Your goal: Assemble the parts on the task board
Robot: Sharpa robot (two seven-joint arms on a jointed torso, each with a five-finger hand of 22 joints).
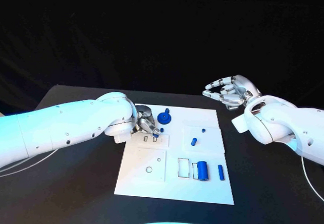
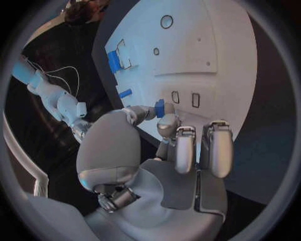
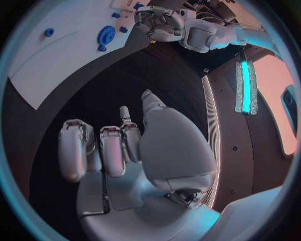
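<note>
So the small blue part (image 2: 160, 107) is pinched at the fingertips of the left hand (image 1: 146, 122), right above the two little slots (image 1: 150, 138) on the task board (image 1: 174, 193). Looks to me like it's about to go into one of those. Just beyond that hand sits the round blue gear-looking part (image 1: 166, 116), and further out toward the right arm there's a short blue peg (image 1: 194, 141), a fat blue cylinder (image 1: 202, 170) and a thin blue pin (image 1: 221, 170). Right hand (image 1: 229, 92) hangs over the bare bench (image 1: 274, 188) off the board's far corner, fingers curled loosely, nothing in it. Risk as I see it: the pinch is tiny, so if the part goes down tilted it'll jam on the slot edge or pop out of the fingers.
</note>
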